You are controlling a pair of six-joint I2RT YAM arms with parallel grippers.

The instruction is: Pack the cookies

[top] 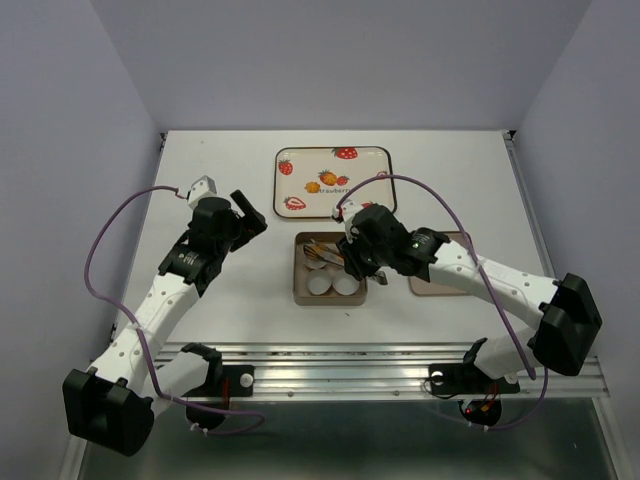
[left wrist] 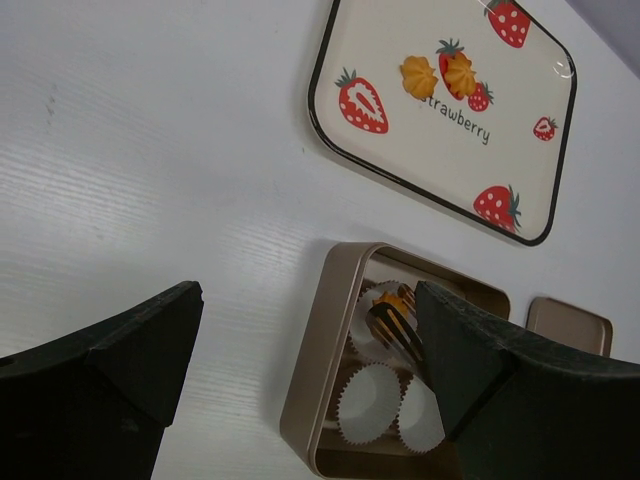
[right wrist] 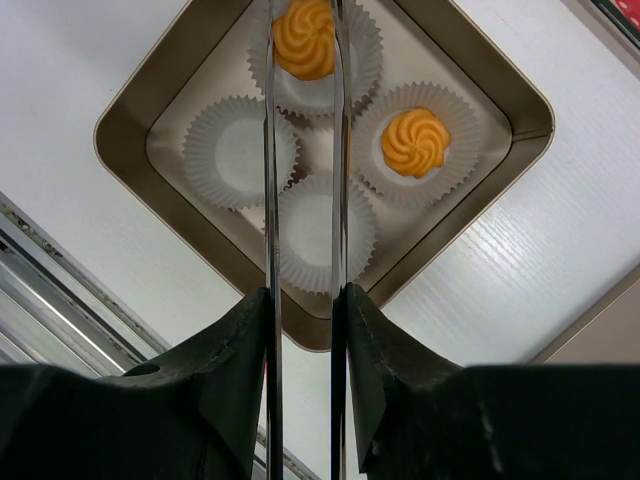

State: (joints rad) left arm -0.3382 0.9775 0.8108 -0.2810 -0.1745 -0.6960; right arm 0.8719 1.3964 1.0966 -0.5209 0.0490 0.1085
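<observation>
Over the tin, our R gripper clamps metal tongs whose tips flank a cookie in its paper cup; another cookie sits cupped beside, two cookies wait on the tray. We'd spread tips gently, lift straight. L gripper gapes wide, idle.

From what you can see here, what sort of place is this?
Probably a robot test cell, not a real kitchen: plain walls box in a white table, two arms are bolted to a metal rail, and the strawberry tray and cookie tin look like staged props.
</observation>
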